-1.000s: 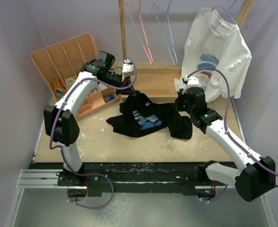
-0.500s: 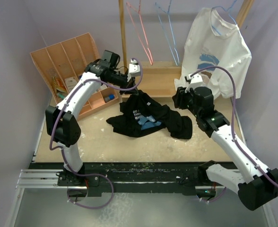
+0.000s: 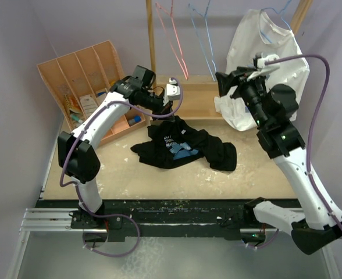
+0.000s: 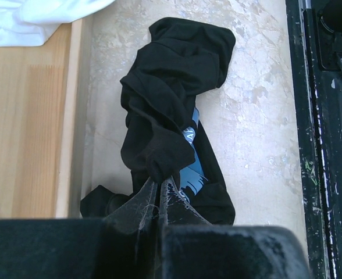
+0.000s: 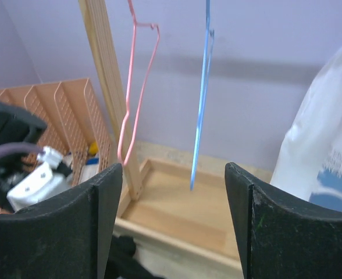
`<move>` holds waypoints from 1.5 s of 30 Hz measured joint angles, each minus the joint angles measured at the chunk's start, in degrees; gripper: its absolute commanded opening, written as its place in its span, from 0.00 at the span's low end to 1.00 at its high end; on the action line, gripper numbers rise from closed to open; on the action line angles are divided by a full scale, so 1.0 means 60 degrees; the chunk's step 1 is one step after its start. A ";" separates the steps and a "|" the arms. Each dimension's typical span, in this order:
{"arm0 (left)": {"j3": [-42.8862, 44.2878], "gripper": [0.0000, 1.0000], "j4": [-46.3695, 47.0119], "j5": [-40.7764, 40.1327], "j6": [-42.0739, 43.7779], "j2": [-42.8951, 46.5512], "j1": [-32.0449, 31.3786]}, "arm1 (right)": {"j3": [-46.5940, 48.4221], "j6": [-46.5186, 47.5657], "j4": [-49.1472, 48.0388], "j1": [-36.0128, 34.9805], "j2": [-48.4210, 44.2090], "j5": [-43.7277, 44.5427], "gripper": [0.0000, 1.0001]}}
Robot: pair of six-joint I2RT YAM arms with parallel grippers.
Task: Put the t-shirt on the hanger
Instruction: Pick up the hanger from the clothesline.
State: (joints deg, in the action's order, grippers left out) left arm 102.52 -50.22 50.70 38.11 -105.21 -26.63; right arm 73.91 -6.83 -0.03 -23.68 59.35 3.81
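Note:
The black t-shirt (image 3: 185, 150) lies crumpled on the table, its blue graphic showing. My left gripper (image 3: 165, 118) is shut on the shirt's far edge, a pinch of black cloth between the fingertips (image 4: 170, 189), and the rest of the t-shirt (image 4: 174, 81) trails away below. My right gripper (image 3: 224, 80) is raised and open, facing the back wall with nothing between its fingers (image 5: 110, 192). The light-blue hanger (image 3: 206, 43) hangs edge-on from the rail; in the right wrist view the hanger (image 5: 202, 99) sits beyond the jaw gap.
A pink hanger (image 3: 174, 40) hangs by the wooden post (image 3: 151, 43), left of the blue one. A white t-shirt (image 3: 270, 64) hangs at the back right. A shallow wooden tray (image 3: 197, 104) sits below the hangers, and a slatted organizer (image 3: 78, 72) stands at the back left.
My right gripper opened, left the black shirt's right side and rose toward the hangers. My left gripper shifted slightly right, still pinching the shirt.

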 measured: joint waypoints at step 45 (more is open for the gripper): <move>-0.1464 0.00 0.0510 -0.0266 0.0073 0.0805 -0.0149 | 0.8174 0.1923 0.1679 0.0084 0.7715 0.1249 0.46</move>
State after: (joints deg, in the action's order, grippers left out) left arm 93.73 -47.16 49.10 38.54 -100.38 -27.53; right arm 122.96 4.71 10.04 -23.18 105.65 11.31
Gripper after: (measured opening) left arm 0.009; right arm 0.497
